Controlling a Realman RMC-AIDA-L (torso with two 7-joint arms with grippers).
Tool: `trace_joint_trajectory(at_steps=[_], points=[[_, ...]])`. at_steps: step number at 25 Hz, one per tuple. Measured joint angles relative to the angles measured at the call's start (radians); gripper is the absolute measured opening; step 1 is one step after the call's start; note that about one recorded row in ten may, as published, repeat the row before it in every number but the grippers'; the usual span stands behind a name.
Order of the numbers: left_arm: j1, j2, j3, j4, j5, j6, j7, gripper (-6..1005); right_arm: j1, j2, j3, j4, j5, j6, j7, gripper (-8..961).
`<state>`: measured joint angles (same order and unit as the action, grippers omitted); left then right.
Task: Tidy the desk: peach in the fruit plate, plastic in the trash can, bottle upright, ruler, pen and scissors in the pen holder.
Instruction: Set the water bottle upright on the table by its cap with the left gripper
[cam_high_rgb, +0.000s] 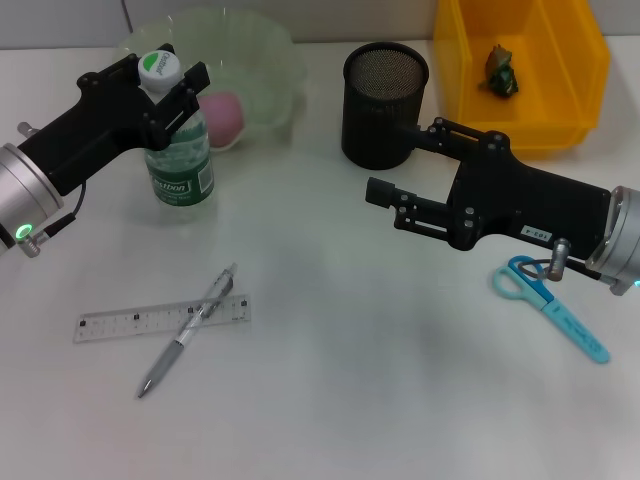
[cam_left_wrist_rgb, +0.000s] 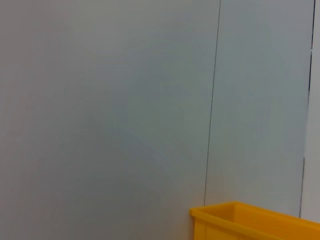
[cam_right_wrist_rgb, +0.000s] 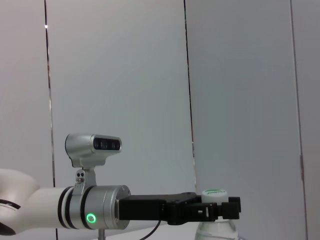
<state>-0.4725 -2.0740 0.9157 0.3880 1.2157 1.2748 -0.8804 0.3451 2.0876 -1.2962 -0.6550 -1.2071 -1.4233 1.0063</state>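
Observation:
The green-labelled bottle (cam_high_rgb: 180, 160) stands upright on the desk, and my left gripper (cam_high_rgb: 165, 80) is shut on its neck just under the white cap. The right wrist view shows the same grip from the side, with the bottle (cam_right_wrist_rgb: 216, 231) under the left gripper (cam_right_wrist_rgb: 216, 209). A pink peach (cam_high_rgb: 225, 115) lies in the pale green fruit plate (cam_high_rgb: 270, 60). Crumpled plastic (cam_high_rgb: 500, 70) sits in the yellow trash can (cam_high_rgb: 575, 75). My right gripper (cam_high_rgb: 405, 160) hangs open and empty beside the black mesh pen holder (cam_high_rgb: 385, 95). The clear ruler (cam_high_rgb: 120, 323) and the pen (cam_high_rgb: 190, 330) across it lie front left. Blue scissors (cam_high_rgb: 550, 305) lie under my right arm.
The fruit plate stands directly behind the bottle. The trash can (cam_left_wrist_rgb: 250, 220) has its corner in the left wrist view. A grey panelled wall rises beyond the desk. The white desk (cam_high_rgb: 380, 380) shows bare at front centre.

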Motion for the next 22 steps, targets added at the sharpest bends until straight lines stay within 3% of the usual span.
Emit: trace_joint_trajectory(at_steps=[22], points=[[0.0,0.0,0.007,0.001,-0.001,0.009,0.0,451,0.001,0.0,0.003,0.0,0.0,-0.003,0.0,705]])
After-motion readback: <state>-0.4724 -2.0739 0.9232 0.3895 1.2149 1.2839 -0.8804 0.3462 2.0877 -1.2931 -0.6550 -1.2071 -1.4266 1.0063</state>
